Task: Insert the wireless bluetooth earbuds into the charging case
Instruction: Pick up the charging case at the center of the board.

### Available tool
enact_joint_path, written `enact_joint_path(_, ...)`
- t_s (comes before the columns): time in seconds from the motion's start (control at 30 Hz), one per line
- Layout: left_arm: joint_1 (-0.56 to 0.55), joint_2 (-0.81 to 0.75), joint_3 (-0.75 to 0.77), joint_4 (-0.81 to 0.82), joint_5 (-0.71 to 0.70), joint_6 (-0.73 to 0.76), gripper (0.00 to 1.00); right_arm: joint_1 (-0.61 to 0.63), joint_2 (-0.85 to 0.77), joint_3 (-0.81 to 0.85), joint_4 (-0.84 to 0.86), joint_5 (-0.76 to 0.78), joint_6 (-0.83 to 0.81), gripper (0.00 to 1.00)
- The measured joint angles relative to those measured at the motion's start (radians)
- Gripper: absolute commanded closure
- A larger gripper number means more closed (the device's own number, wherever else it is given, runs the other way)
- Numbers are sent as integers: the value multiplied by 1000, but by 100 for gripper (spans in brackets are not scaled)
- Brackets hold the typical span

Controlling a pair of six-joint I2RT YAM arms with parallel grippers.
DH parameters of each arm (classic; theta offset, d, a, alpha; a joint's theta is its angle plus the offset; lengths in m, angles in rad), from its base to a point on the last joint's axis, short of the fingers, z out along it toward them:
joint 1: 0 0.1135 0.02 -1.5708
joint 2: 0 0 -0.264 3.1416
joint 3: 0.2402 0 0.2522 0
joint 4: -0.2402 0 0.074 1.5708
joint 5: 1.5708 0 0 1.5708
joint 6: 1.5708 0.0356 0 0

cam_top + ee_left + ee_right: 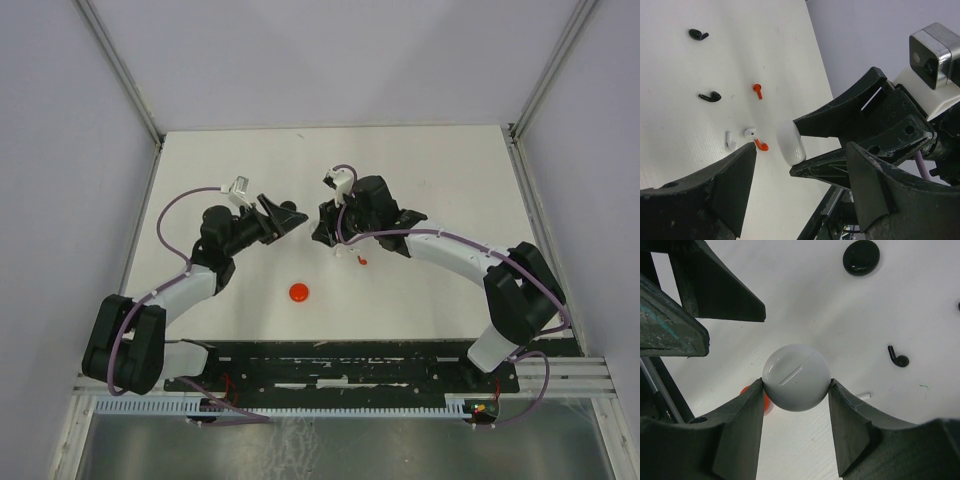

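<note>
Left gripper (799, 186): arm stretched toward 2 o'clock, jaws spread. Right gripper (796, 384): arm curled toward 10 o'clock, jaws pinching white charging case (796, 371). Earbuds (710, 97): black, white, red, loose on worktop (450, 180), 10 o'clock of case in left wrist view.

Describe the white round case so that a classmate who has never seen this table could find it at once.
On the white table, find the right tool. The white case is pinched between its two fingers. Unlike the black case and red case lying loose on the table, it is glossy white and gripped.
</note>
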Motion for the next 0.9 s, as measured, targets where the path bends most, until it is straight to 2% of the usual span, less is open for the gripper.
enact_joint_path(0.43, -55, 57, -1, -6, -1, -5, 24, 4, -2, -13, 6, -9, 8, 76)
enact_joint_path(0.73, -65, 103, 1, -6, -4, -13, 35, 8, -2, -13, 5, -10, 7, 76)
enact_joint_path(0.9, -67, 111, 2, -6, -5, -14, 37, 12, -2, -13, 5, -10, 6, 76)
